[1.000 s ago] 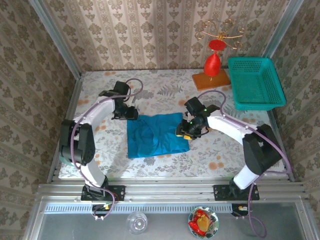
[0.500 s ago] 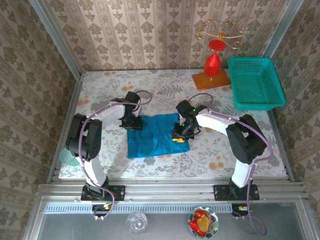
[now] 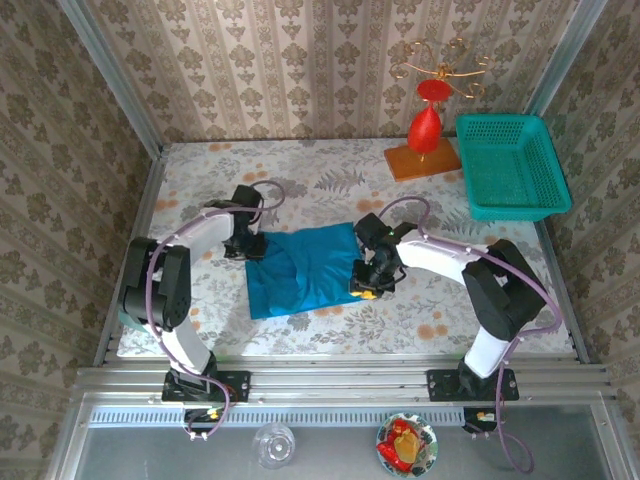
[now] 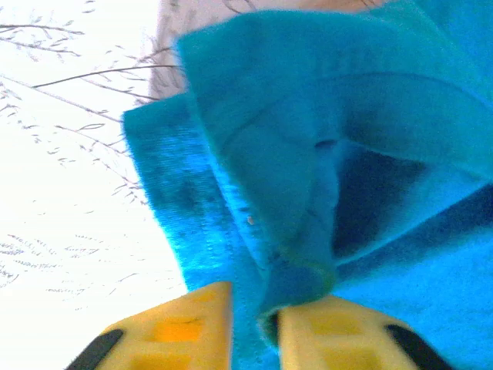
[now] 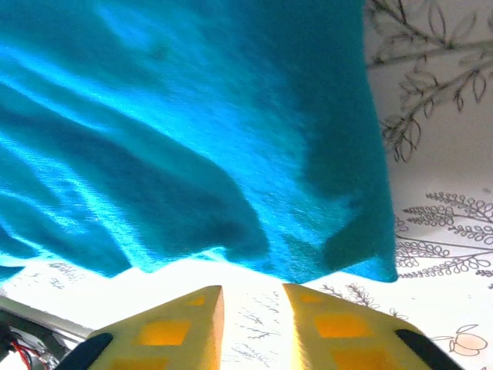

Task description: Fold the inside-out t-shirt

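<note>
1. The left gripper (image 4: pixel 254 312) is partly open at a folded hem of the blue t-shirt (image 3: pixel 300 270); fabric bunches just ahead of its fingertips.
2. The right gripper (image 5: pixel 253 301) has its fingers narrowly apart with nothing between them; the shirt's edge sits just ahead of the tips, over the floral table (image 5: pixel 431 231).

Blue t-shirt (image 3: pixel 300 272), folded rectangle, slightly rumpled

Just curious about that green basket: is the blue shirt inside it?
No, the t-shirt lies on the table, well apart from the basket.
</note>
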